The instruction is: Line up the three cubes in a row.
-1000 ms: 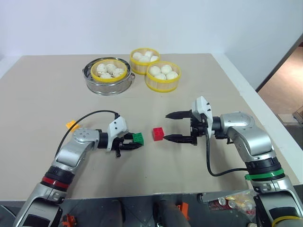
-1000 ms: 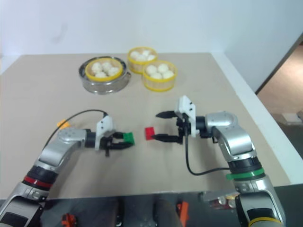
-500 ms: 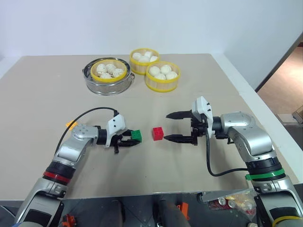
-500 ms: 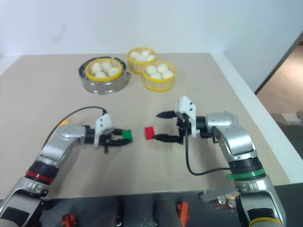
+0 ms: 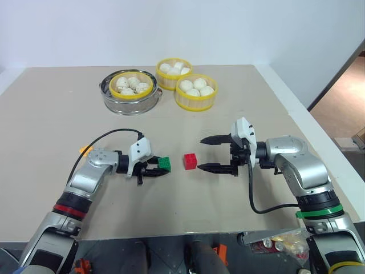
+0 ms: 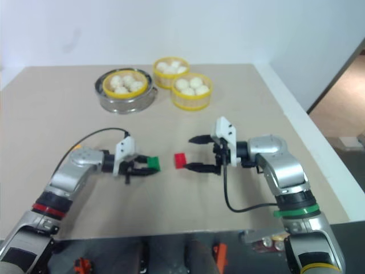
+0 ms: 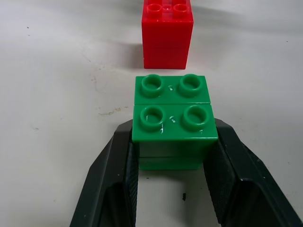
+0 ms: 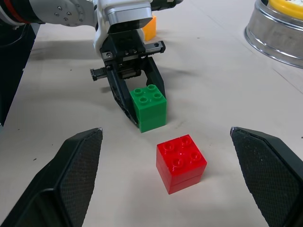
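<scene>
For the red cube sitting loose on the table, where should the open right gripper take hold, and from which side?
Grip the red cube on two opposite smooth side walls, low on the body, probably coming in level from the right gripper side. It stands upright, studs up, on the table, apart from the green cube held by the left gripper, so those walls are free.

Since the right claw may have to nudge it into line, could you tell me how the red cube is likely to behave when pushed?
The red cube looks rigid, moulded plastic, so it should keep its shape. Its flat faces and squat form suggest sliding on the table, not rolling or tipping. An off-centre push would probably twist it. It looks light, so go gently.
</scene>
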Action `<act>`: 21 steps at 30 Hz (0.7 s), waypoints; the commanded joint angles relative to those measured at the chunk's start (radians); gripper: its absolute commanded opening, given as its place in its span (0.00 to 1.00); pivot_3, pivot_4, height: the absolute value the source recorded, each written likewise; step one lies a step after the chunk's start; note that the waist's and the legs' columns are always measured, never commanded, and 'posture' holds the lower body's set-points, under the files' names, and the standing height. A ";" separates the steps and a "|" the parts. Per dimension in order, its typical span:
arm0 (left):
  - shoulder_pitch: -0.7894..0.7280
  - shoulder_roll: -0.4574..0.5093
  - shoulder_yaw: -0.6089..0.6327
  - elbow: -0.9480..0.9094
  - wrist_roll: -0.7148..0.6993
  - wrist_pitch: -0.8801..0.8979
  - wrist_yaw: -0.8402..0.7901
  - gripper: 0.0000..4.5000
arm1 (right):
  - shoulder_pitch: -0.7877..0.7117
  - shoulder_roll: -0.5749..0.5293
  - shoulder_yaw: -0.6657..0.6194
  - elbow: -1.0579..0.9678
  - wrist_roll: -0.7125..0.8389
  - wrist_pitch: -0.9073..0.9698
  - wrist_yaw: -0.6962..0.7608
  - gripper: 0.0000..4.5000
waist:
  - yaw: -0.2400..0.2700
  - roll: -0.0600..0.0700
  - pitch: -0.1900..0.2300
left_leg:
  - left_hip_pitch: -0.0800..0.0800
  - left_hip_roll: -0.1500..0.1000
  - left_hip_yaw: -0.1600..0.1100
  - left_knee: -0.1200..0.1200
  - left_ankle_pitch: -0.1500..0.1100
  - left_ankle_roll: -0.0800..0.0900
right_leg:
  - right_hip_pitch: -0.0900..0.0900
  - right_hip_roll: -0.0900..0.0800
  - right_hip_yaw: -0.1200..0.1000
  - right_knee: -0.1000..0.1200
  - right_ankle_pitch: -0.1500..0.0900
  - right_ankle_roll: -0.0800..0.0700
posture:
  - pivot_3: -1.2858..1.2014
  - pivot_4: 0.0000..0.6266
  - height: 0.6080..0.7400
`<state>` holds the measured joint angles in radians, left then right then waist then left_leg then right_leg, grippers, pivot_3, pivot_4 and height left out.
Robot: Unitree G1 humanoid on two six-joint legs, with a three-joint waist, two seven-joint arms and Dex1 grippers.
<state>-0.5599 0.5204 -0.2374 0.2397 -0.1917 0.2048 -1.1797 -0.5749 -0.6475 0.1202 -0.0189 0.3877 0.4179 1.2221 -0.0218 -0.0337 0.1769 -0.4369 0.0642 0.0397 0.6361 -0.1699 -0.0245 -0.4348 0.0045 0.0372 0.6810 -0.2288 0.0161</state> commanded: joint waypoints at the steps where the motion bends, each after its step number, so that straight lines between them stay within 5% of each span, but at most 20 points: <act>1: -0.010 0.001 -0.018 0.012 0.022 0.000 -0.014 0.52 | -0.008 -0.009 -0.005 -0.040 0.005 -0.004 0.004 1.00 | 0.000 0.000 0.000 | 0.000 0.000 0.000 0.000 0.000 0.000 | 0.000 0.000 0.000 0.000 0.000 0.000 | 0.52 0.24 1.00; 8: -0.017 0.009 -0.009 0.009 0.028 -0.010 -0.029 0.99 | -0.010 -0.008 -0.003 -0.035 0.003 -0.005 0.005 1.00 | 0.000 0.000 0.000 | 0.000 0.000 0.000 0.000 0.000 0.000 | 0.000 0.000 0.000 0.000 0.000 0.000 | 0.52 0.24 1.00; 21: -0.018 0.104 0.144 -0.200 -0.102 0.144 -0.016 0.99 | -0.019 -0.008 -0.023 -0.044 0.035 0.035 0.002 1.00 | -0.001 0.000 0.000 | -0.001 0.001 0.000 -0.001 0.000 0.000 | -0.002 0.002 0.002 0.000 0.000 0.000 | 0.52 0.24 1.00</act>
<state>-0.5657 0.6046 -0.1614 0.1223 -0.2284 0.3009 -1.2000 -0.5749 -0.6483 0.1211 -0.0192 0.3889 0.4295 1.2212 -0.0232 -0.0337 0.1769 -0.4381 0.0649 0.0400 0.6355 -0.1699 -0.0245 -0.4366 0.0061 0.0389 0.6810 -0.2289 0.0159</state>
